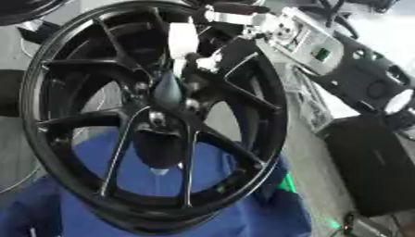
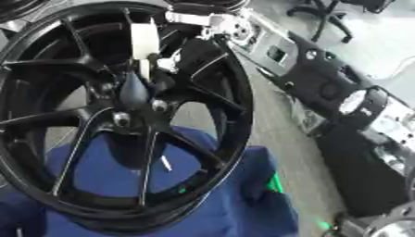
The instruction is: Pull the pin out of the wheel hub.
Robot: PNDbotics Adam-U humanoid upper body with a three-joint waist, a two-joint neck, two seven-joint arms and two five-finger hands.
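A black multi-spoke wheel (image 1: pixel 243 88) stands tilted on a blue cloth (image 1: pixel 243 213). Its hub (image 1: pixel 158 121) sits at the middle, with bolt holes around it. A grey-blue, drop-shaped pin (image 1: pixel 168 90) sticks out of the hub just above centre. My right hand (image 1: pixel 203 59) reaches in from the right, its silver wrist (image 1: pixel 235 18) to the right of it. Its dark fingers are curled at the pin's upper end, next to a white flat part (image 1: pixel 182 39). How much of the pin sits in the hub is hidden. My left hand shows in no view.
To the right stand a grey panel (image 1: pixel 322 54) with a green light and a black case (image 1: pixel 373 166). Another dark wheel (image 1: pixel 20 9) lies at the top left. A small pale sliver (image 2: pixel 165 163) lies on the cloth behind the spokes.
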